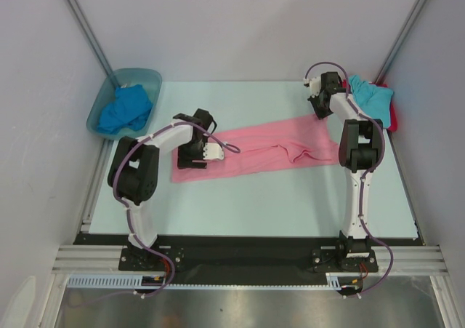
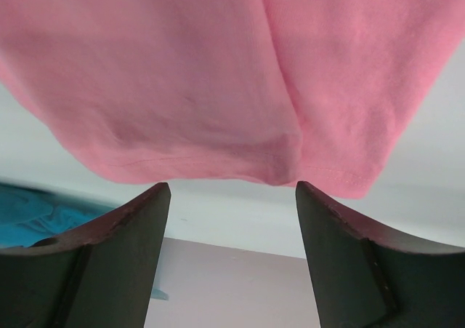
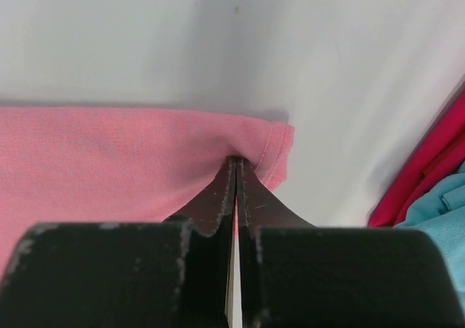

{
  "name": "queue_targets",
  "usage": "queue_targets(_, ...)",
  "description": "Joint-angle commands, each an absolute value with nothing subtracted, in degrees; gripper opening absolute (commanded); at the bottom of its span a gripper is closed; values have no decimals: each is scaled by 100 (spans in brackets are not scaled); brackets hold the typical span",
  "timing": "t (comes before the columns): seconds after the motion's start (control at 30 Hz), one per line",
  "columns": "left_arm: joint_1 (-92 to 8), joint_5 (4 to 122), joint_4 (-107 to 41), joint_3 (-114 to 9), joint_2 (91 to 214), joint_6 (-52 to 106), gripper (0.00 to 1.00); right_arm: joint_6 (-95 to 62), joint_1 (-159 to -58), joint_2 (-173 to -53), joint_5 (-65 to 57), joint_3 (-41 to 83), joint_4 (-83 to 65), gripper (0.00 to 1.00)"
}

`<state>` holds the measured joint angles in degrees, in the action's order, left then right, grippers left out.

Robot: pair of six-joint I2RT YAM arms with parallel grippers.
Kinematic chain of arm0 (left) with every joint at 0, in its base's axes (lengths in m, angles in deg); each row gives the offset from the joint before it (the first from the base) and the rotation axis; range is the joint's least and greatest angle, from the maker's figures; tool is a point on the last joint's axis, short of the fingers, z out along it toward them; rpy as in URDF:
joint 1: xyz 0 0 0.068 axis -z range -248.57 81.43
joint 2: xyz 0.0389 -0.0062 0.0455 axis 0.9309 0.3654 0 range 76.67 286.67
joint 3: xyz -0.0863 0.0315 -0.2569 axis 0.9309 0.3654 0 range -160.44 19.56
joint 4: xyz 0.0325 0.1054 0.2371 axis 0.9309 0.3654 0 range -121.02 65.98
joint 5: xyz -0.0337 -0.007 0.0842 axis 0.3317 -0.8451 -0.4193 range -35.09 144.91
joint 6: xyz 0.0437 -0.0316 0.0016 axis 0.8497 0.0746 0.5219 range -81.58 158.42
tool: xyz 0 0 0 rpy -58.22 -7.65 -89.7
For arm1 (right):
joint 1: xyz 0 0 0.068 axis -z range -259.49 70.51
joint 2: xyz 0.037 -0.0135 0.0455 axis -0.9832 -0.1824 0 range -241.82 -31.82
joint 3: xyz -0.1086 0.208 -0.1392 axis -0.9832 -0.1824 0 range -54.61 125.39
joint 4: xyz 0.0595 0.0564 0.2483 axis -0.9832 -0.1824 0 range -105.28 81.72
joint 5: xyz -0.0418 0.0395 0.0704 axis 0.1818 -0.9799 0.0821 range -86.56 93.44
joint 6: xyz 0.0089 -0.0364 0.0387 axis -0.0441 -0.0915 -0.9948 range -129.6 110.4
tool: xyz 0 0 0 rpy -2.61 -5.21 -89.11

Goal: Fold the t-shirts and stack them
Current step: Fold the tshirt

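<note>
The pale green table (image 1: 290, 197) has a pink t-shirt (image 1: 258, 153) stretched across its middle, a tub (image 1: 102, 108) at the far-left corner and a red t-shirt (image 1: 393, 117) at the far-right corner.

Plain pink is being shown by the pink t-shirt (image 1: 254, 150), pale mint by the table (image 1: 290, 204). Royal blue is being displayed by the blue t-shirt (image 1: 125, 108), translucent blue-green by the tub (image 1: 149, 74). Plain turquoise and red are being shown by the turquoise t-shirt (image 1: 367, 94) and the red t-shirt (image 1: 393, 117).

no readable text, labels, brands or numbers anywhere
</note>
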<state>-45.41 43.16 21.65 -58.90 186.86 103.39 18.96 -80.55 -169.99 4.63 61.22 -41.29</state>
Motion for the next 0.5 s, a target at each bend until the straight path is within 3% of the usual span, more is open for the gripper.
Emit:
queue_targets(0.0,-4449,4506,2585,-6086,18416,10346,76,1976,-7931,-17122,916,6035,-4475,0)
queue_targets(0.47,-4422,4603,2647,-6201,18793,10100,73,1984,-7931,-17104,959,6088,-4466,0)
